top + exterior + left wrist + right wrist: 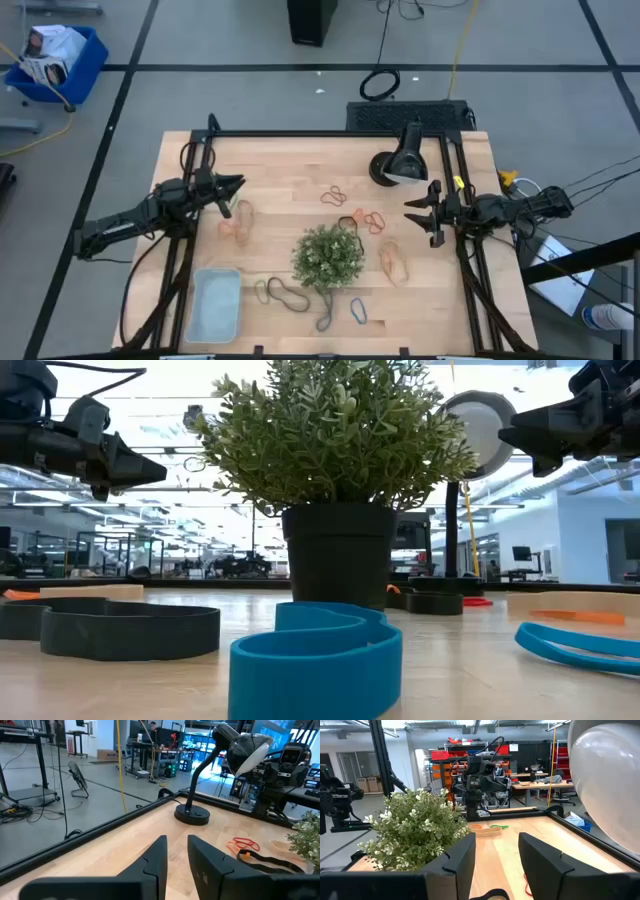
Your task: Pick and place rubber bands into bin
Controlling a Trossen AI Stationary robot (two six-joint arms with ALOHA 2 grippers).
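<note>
In the low view a blue rubber band [315,660] fills the foreground, cut off by the picture's lower edge, and the potted plant [335,455] behind it hides the middle of the table; the bin [215,303] shows only from above, at the front left, its contents hard to make out. Other rubber bands [372,220] lie scattered around the plant. Farther back, the left gripper [236,184] hangs empty with jaws slightly parted, and the right gripper [412,212] hangs empty beside the desk lamp [400,158], jaws partly open.

One plant [328,256], one desk lamp [402,160], one pale bin [216,303], two end effectors, roughly ten rubber bands [374,220] scattered; exact count uncertain.
</note>
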